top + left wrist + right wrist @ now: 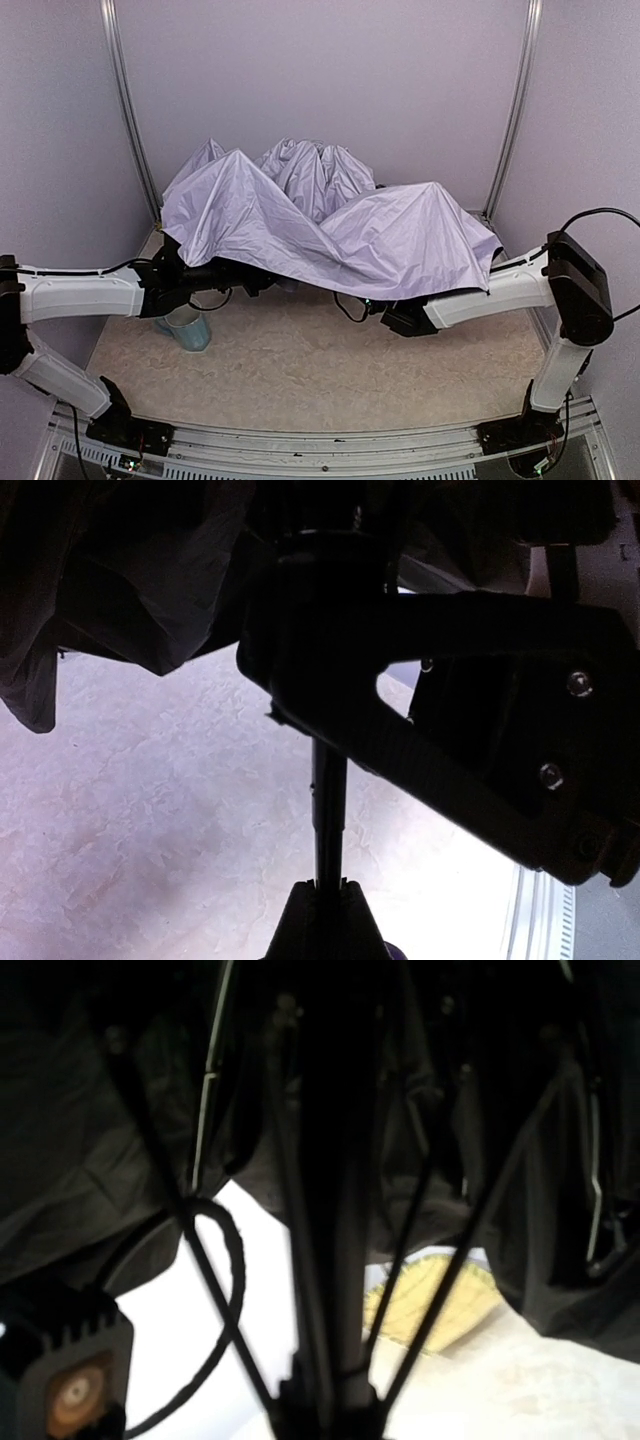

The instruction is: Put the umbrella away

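- Basically the umbrella (330, 225) sits half open over mid table (300, 380), its canopy (400, 235) sagging in loose folds
- Shaft (328, 800) stands about upright under the fabric
- Left arm (80, 295) reaches in level, left gripper (325, 920) clamped tight on the shaft
- Right arm (480, 295) mirrors it, right gripper (385, 314) under canopy, grip unclear

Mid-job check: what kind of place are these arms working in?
Most likely a lab test booth, not a home: plain pale walls, metal corner posts, and a table with a mounting rail at its near edge.
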Available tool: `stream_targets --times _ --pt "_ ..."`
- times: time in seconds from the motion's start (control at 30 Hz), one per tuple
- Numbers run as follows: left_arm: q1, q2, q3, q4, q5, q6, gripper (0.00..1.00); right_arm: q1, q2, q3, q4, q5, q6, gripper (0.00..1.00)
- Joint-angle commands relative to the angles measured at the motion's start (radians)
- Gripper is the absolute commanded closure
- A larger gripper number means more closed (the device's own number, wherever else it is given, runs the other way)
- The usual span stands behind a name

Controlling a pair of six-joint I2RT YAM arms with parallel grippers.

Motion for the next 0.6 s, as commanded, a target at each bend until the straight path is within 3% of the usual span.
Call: stream_targets --times 0.0,0.13,0.3,0.43,0.5,0.57 --pt "0.067 0.001 0.196 0.656 -0.197 -0.010 1.00 0.073 0.113 -0.083 -0.372 -0.131 0.010 1.00" --pt "0.053 0.065 0.158 0.756 -0.224 0.063 1.00 0.073 0.106 -0.084 -0.373 -0.128 0.014 1.00" --pt "0.039 0.159 0.143 0.687 -0.145 0.075 1.00 0.046 0.037 -0.080 -0.320 -0.104 -0.024 1.00" --pt "-0.015 0.191 0.063 0.605 -0.058 0.140 1.00 -0.023 -0.083 -0.143 -0.118 -0.040 -0.099 1.00" --pt "-0.053 0.202 0.062 0.540 -0.090 0.161 1.00 -0.055 -0.135 -0.159 -0.001 0.005 -0.139 1.00" --pt "-0.063 0.197 0.050 0.529 -0.041 0.183 0.94 -0.098 -0.186 -0.170 0.086 0.019 -0.186 1.00"
